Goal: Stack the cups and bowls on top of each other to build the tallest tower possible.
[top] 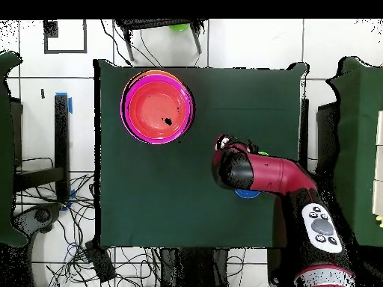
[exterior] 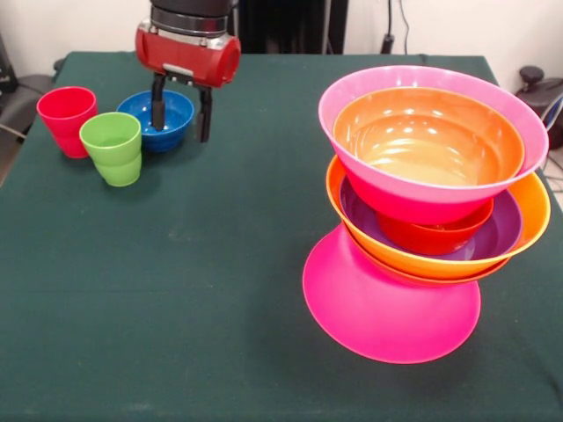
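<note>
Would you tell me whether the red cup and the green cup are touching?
Cannot tell: in the front view the green cup overlaps the red cup, hiding any gap.

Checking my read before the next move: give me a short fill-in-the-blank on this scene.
1. The gripper hangs in front of the small ____ bowl.
2. Beside the red cup stands the ____ cup.
3. The tower's base is an upturned ____ bowl.

Missing words: blue; green; pink

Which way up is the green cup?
Upright. The green cup stands on its narrow base, open mouth up, beside the red cup.
</note>
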{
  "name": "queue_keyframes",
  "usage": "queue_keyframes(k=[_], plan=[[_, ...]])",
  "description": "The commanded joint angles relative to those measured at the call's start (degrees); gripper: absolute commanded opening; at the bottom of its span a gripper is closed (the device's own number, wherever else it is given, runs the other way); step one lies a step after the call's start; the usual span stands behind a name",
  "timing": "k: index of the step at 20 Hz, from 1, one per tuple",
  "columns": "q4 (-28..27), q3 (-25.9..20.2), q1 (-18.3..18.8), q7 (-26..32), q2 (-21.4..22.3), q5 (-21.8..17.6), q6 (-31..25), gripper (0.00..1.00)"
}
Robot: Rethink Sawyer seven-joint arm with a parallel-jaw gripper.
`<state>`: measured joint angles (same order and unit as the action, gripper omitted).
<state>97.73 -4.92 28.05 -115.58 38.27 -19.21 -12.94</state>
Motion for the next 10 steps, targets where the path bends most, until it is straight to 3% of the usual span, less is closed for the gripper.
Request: queue_keyframes(k=[1, 10], plan=[[1.5, -6.8, 1.2, 8.4, 1.3, -4.5, -7.9, 1.00], [-1.7, -9.1, 3.8, 11.0, 1.4, -4.8, -11.7, 1.00]])
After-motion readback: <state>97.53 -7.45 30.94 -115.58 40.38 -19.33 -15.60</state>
